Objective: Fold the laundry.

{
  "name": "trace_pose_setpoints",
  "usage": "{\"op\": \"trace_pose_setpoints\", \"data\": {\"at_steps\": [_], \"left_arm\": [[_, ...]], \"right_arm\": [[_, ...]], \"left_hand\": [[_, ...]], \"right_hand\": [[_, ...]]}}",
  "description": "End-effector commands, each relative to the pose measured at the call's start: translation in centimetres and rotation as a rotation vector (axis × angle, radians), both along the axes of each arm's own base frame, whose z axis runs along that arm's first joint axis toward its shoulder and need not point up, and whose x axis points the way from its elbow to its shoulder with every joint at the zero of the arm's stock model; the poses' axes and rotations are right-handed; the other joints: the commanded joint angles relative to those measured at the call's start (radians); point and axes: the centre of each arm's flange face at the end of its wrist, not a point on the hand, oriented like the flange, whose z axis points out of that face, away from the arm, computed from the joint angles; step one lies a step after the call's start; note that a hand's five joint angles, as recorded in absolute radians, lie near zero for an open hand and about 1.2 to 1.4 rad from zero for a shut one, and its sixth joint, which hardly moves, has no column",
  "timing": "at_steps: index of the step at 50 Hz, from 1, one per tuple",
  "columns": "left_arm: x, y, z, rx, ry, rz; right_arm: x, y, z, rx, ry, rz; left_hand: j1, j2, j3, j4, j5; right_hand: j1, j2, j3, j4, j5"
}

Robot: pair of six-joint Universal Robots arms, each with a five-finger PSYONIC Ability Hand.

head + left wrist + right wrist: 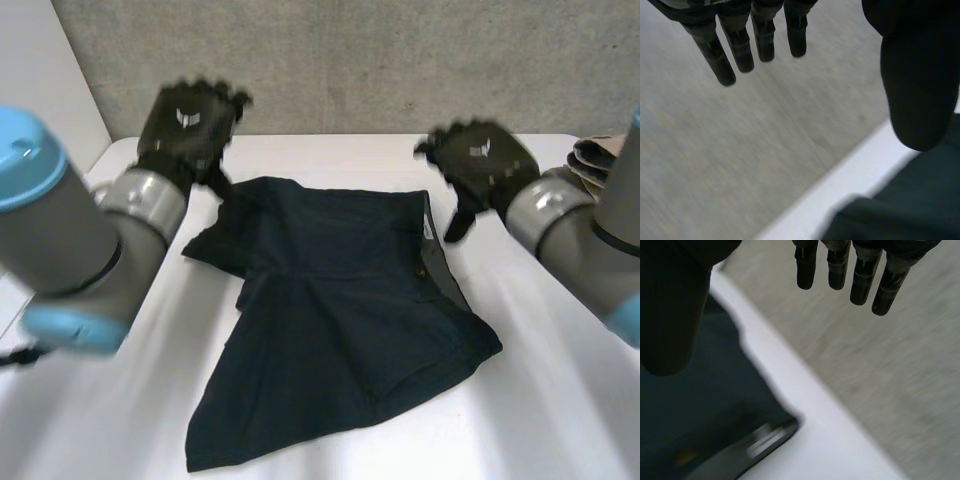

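1. Grey concrete wall (400,60) at the back, white tabletop (560,380) in front of it
2. Dark navy garment (340,330) near the middle of the tabletop, rumpled and partly doubled over itself, spreading wider toward the near edge
3. Waistband with a pale label (428,215) along the garment's far right side
4. Left robot hand (190,125) hovering above the garment's far left corner, palm toward the wall
5. Seen from the left wrist: fingers (740,45) straight, thumb (920,75) spread wide, released with nothing in its grasp; dark cloth under the thumb, then a strip of white tabletop, then grey wall past the fingertips
6. Right robot hand (478,160) hovering above the garment's far right corner, just beside the waistband
7. Seen from the right wrist: fingers (862,275) straight, thumb (670,305) held apart, likewise released and holding nothing; garment and label under the thumb, tabletop edge beyond
8. Small stack of folded tan cloth (597,160) at the tabletop's far right, next to the right arm
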Motion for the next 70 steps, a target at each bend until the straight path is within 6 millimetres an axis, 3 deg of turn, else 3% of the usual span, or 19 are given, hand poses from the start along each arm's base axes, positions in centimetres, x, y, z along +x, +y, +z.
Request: {"op": "trace_pose_setpoints", "data": {"at_steps": [1, 10, 18, 21, 24, 39, 46, 50, 51, 56, 60, 65, 68, 70], "left_arm": [[3.1, 8.2, -3.3, 0.307, -0.083, -0.034], [5.5, 15.6, -8.1, 0.644, -0.216, -0.148], [6.1, 17.2, -10.5, 0.736, -0.257, -0.171], [6.0, 16.9, -11.3, 0.734, -0.26, -0.162], [5.9, 16.5, -11.4, 0.706, -0.254, -0.15], [5.9, 15.4, -13.3, 0.593, -0.289, -0.083], [5.6, 14.3, -14.2, 0.475, -0.353, -0.04], [5.2, 14.1, -14.3, 0.433, -0.373, -0.05], [5.1, 14.1, -14.2, 0.429, -0.373, -0.054], [4.9, 14.3, -12.4, 0.388, -0.358, -0.065], [5.4, 15.2, -10.2, 0.414, -0.388, -0.073], [6.3, 16.7, -9.1, 0.563, -0.517, -0.12], [5.8, 15.6, -8.7, 0.552, -0.505, -0.14], [5.6, 13.8, -8.8, 0.532, -0.478, -0.121]], "right_arm": [[-3.5, 3.9, -4.2, 0.268, 0.221, 0.112], [-5.3, 6.0, -8.6, 0.289, 0.362, 0.201], [-5.6, 4.6, -11.1, 0.182, 0.334, 0.168], [-5.5, 4.4, -12.2, 0.189, 0.334, 0.173], [-5.4, 4.2, -12.5, 0.186, 0.335, 0.175], [-5.6, 4.1, -12.6, 0.245, 0.261, 0.13], [-5.7, 4.2, -12.5, 0.25, 0.266, 0.118], [-5.8, 4.5, -12.1, 0.258, 0.275, 0.117], [-5.8, 4.7, -11.9, 0.263, 0.28, 0.12], [-6.0, 6.3, -9.9, 0.33, 0.315, 0.146], [-6.5, 8.7, -6.6, 0.385, 0.387, 0.187], [-7.1, 10.5, -5.9, 0.463, 0.475, 0.222], [-7.1, 10.6, -6.1, 0.461, 0.502, 0.221], [-6.9, 9.9, -6.3, 0.422, 0.494, 0.202]], "left_hand": [[0.281, 0.283, 0.284, 0.284, 0.276], [0.464, 0.465, 0.466, 0.467, 0.458], [0.273, 0.274, 0.276, 0.276, 0.268], [0.206, 0.207, 0.208, 0.209, 0.2], [0.211, 0.213, 0.214, 0.214, 0.206], [0.246, 0.248, 0.249, 0.249, 0.241], [0.595, 0.597, 0.598, 0.598, 0.59], [1.046, 1.048, 1.049, 1.049, 1.041], [1.132, 1.133, 1.134, 1.135, 1.126], [1.133, 1.134, 1.135, 1.135, 1.127], [1.133, 1.134, 1.135, 1.135, 1.127], [1.133, 1.134, 1.135, 1.135, 1.127], [1.133, 1.134, 1.135, 1.135, 1.127], [1.133, 1.134, 1.135, 1.135, 1.127]], "right_hand": [[0.104, 0.084, 0.091, 0.068, 0.067], [0.134, 0.114, 0.121, 0.098, 0.097], [0.257, 0.237, 0.243, 0.221, 0.22], [0.576, 0.556, 0.563, 0.54, 0.539], [1.194, 1.175, 1.181, 1.158, 1.158], [1.195, 1.176, 1.182, 1.16, 1.159], [1.195, 1.176, 1.182, 1.16, 1.159], [1.195, 1.176, 1.182, 1.16, 1.159], [1.195, 1.176, 1.182, 1.16, 1.159], [1.195, 1.176, 1.182, 1.16, 1.159], [1.195, 1.176, 1.182, 1.16, 1.159], [1.195, 1.176, 1.182, 1.16, 1.159], [1.195, 1.176, 1.182, 1.16, 1.159], [1.195, 1.176, 1.182, 1.16, 1.159]]}}
